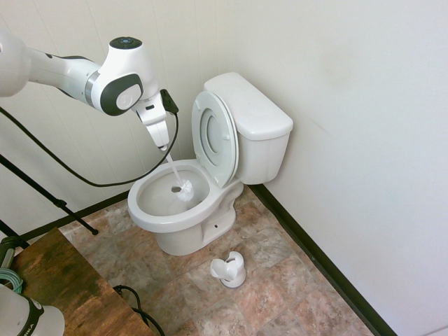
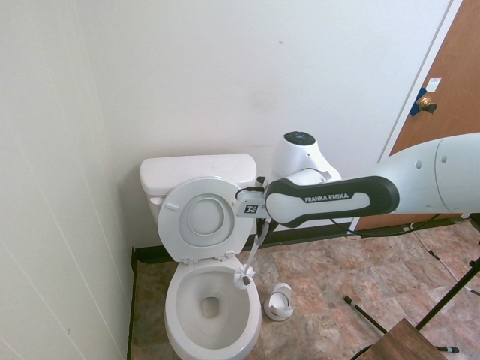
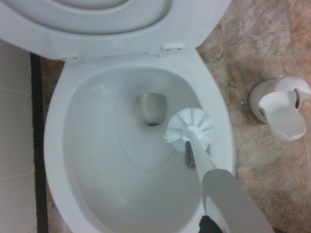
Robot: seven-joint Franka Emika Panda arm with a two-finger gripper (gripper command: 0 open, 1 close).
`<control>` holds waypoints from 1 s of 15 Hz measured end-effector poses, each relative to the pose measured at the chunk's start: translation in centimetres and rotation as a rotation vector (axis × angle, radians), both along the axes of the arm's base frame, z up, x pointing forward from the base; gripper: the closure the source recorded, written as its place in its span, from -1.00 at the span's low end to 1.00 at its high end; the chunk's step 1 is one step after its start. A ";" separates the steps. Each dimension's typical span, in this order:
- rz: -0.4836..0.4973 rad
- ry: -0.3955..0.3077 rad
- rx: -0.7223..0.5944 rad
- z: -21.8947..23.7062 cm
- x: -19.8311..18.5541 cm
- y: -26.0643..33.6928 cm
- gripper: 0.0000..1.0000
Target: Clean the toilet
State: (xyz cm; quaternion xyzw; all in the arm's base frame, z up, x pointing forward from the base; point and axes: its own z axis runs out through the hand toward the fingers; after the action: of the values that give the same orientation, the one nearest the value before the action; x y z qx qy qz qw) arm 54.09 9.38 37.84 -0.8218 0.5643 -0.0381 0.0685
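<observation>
The white toilet (image 1: 255, 115) stands against the wall with its seat and lid (image 2: 204, 217) raised, and the oval bowl (image 3: 53, 145) lies open. My gripper (image 1: 162, 142) hangs above the bowl's far side, shut on the handle of a white toilet brush (image 1: 180, 187). The brush slants down, and its bristle head (image 3: 189, 128) sits inside the bowl, close to the drain hole. From the other side, the gripper (image 2: 259, 227) is just right of the raised lid, with the brush head (image 2: 244, 280) at the bowl's right rim.
The small white brush holder (image 1: 229, 269) stands without a brush on the tiled floor beside the bowl (image 2: 280, 301). A brown wooden table (image 1: 63, 280) fills the near left corner. A brown door (image 2: 450, 112) is at the right. Walls close in behind and beside the toilet.
</observation>
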 end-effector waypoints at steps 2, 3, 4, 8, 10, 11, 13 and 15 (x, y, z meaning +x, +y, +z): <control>0.018 -0.002 0.011 -1.9 1.7 1.9 1.00; 0.020 -0.004 0.013 -3.1 2.7 2.8 1.00; 0.018 -0.003 0.011 -4.5 3.8 3.6 1.00; -0.024 0.012 -0.016 -10.7 7.9 5.1 1.00; -0.054 0.021 -0.033 -13.6 9.7 5.4 1.00; -0.062 0.028 -0.040 -15.1 10.4 5.6 1.00; -0.078 0.034 -0.053 -17.5 11.6 6.4 1.00; -0.087 0.028 -0.062 -18.6 12.6 7.9 1.00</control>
State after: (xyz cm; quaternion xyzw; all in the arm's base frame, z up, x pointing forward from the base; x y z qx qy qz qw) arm 66.68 17.26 19.21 -0.7987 0.5989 -0.0470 0.0336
